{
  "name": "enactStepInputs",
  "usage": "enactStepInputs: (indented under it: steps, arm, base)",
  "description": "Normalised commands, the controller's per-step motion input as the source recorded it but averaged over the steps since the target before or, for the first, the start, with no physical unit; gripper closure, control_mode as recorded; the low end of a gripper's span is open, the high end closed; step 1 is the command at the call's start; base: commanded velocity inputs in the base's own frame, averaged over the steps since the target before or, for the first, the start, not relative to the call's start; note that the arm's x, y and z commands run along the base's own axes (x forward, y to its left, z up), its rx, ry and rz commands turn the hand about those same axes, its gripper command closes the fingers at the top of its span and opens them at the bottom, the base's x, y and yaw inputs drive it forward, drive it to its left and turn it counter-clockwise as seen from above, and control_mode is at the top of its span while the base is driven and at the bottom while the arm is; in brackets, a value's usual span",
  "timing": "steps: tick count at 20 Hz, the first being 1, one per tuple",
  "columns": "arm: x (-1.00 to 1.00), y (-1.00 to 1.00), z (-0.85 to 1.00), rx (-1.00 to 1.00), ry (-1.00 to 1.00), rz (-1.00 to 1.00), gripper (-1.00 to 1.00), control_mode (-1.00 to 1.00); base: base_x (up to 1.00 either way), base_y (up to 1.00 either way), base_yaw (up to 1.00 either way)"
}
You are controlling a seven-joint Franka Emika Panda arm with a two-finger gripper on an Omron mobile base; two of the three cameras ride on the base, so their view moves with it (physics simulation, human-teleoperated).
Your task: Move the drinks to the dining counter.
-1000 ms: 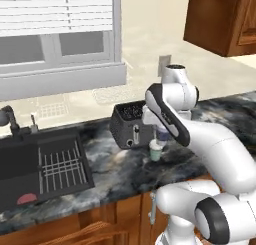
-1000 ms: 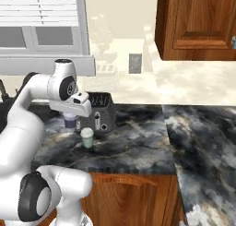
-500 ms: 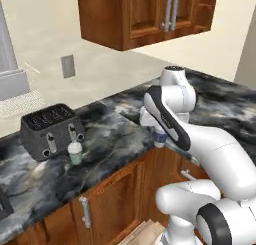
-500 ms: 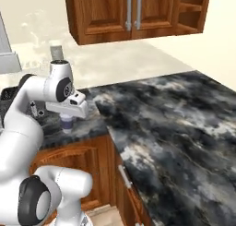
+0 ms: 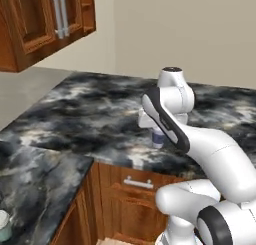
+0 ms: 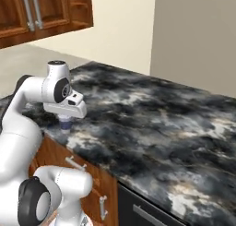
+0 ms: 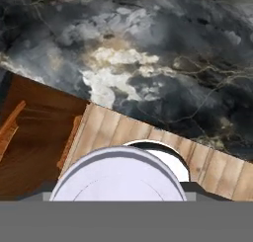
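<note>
My gripper [image 5: 157, 134] is shut on a purple-blue paper cup [image 5: 158, 141] and holds it upright over the floor, just short of the near edge of the dining counter [image 5: 90, 109], a wide black marble top with pale veins. From the right base view the cup [image 6: 66, 125] hangs under the hand [image 6: 66, 121] at the counter's [image 6: 152, 114] left front edge. The hand view looks down on the cup's white lid [image 7: 118, 176], which hides the fingertips; the marble [image 7: 148, 48] lies beyond it. A pale green cup [image 5: 3, 225] stands on the neighbouring counter at the lower left.
Wooden wall cabinets [image 5: 35, 24] hang at the upper left. Wooden drawers with a metal handle [image 5: 137, 183] sit under the counter edge. A plain beige wall [image 6: 198, 36] runs behind the counter. Wood flooring [image 7: 143, 132] shows below the cup.
The whole picture has shifted: the base has turned away from the sink, toaster and window toward the wide marble counter. The purple-blue cup has stayed in the gripper throughout.
</note>
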Motion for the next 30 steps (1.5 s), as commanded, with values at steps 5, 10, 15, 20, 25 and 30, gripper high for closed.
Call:
enactStepInputs:
  steps: [5, 10, 15, 20, 25, 30]
  arm:
    - [0.00, 0.00, 0.00, 0.00, 0.00, 0.00, 1.00, 1.00]
    - [0.00, 0.00, 0.00, 0.00, 0.00, 0.00, 1.00, 1.00]
    - [0.00, 0.00, 0.00, 0.00, 0.00, 0.00, 1.00, 1.00]
    - [0.00, 0.00, 0.00, 0.00, 0.00, 0.00, 1.00, 1.00]
    - [0.00, 0.00, 0.00, 0.00, 0.00, 0.00, 1.00, 1.00]
    - [0.00, 0.00, 0.00, 0.00, 0.00, 0.00, 1.00, 1.00]
  base:
    - [0.54, -0.29, -0.70]
    - [1.00, -0.28, -0.20]
    - [1.00, -0.53, 0.06]
    - [1.00, -0.33, 0.04]
    - [1.00, -0.02, -0.09]
    - [1.00, 0.00, -0.35]
